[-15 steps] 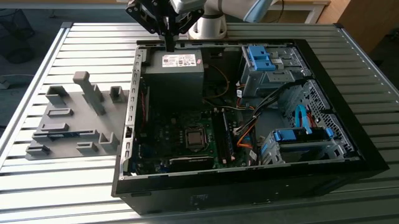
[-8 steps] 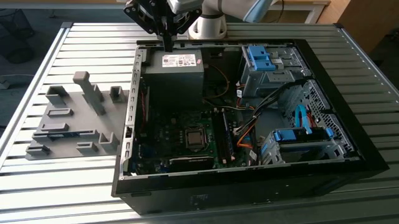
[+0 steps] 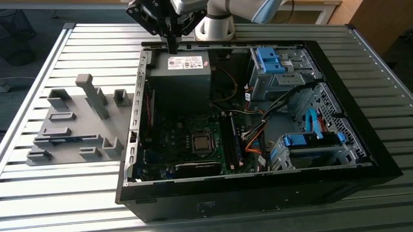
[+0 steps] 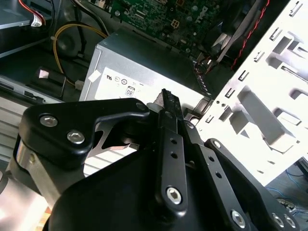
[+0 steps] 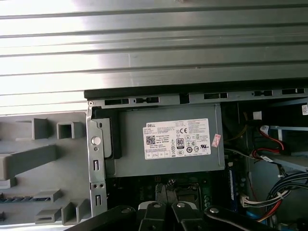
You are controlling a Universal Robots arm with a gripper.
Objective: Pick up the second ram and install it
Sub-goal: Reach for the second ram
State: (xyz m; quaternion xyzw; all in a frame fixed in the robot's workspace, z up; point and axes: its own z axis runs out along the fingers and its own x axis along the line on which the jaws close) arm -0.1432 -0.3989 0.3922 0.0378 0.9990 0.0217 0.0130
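The second ram (image 3: pixel 65 140) lies as a thin bluish strip in a slot of the grey holder block (image 3: pixel 77 121) on the exterior view's left, outside the case; in the first wrist view the ram (image 5: pixel 17 198) shows in the same slot. My gripper (image 3: pixel 173 47) hangs over the far edge of the open computer case, just above the power supply (image 3: pixel 181 72), well away from the ram. Its fingers are shut with nothing between them, as both wrist views show (image 4: pixel 166 98) (image 5: pixel 167 190).
The open black case (image 3: pixel 258 193) holds the motherboard (image 3: pixel 193 145) with long memory slots (image 3: pixel 230 142), cables and blue drive brackets (image 3: pixel 270 60). The holder block has upright posts (image 3: pixel 94 94). All rests on a slatted metal table (image 3: pixel 65 193).
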